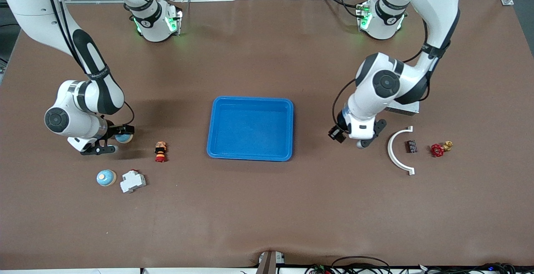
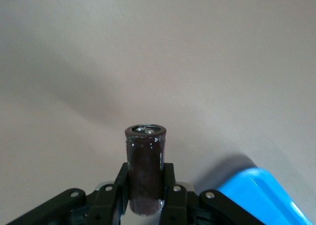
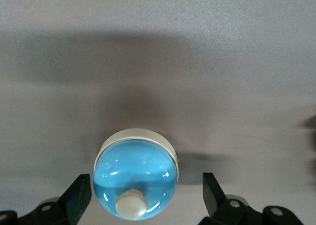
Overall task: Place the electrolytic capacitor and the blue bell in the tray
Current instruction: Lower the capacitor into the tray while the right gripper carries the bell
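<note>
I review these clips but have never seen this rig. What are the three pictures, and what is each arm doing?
Two white robot arms stand at a brown table. The big picture looks down from across the table; the other two come from cameras on each arm's wrist. The left gripper, near the blue tray, is shut on a dark electrolytic capacitor. The right gripper is open, its fingers on either side of a blue bell without touching it. A second blue bell, a white breaker, a red-and-black button, a white curved bracket, a small dark part and a red valve lie about. The tray holds nothing yet.
</note>
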